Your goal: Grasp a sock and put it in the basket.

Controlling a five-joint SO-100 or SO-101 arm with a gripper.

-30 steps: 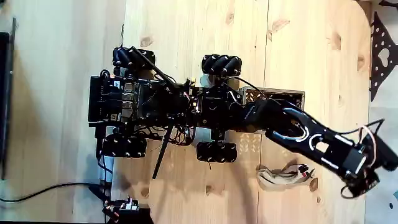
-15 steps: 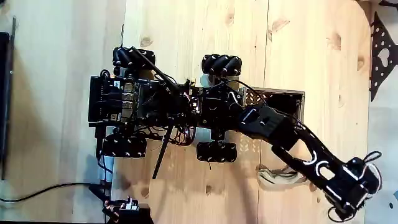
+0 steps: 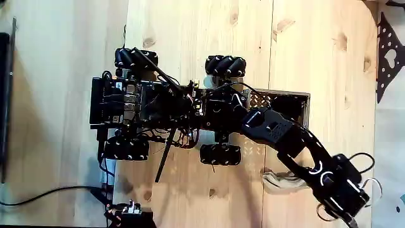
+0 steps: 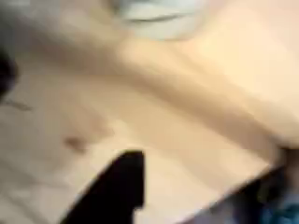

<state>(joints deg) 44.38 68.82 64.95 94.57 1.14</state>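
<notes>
Moved since a second back: my arm swung lower-left, putting my claw (image 3: 345,218) beyond the sock (image 3: 283,180), for approach I judged. Sock: on table beside basket (image 3: 304,101). Claw state: cannot tell.

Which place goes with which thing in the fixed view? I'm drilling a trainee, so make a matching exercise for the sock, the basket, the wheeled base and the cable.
Things:
1. sock
2. basket
3. base
4. cable

Places:
A. left half, on four wheels
B. bottom left, on the table
C. partly under the arm's forearm, lower right
D. right of the base, behind the arm

Pairs: 1-C, 2-D, 3-A, 4-B
</notes>
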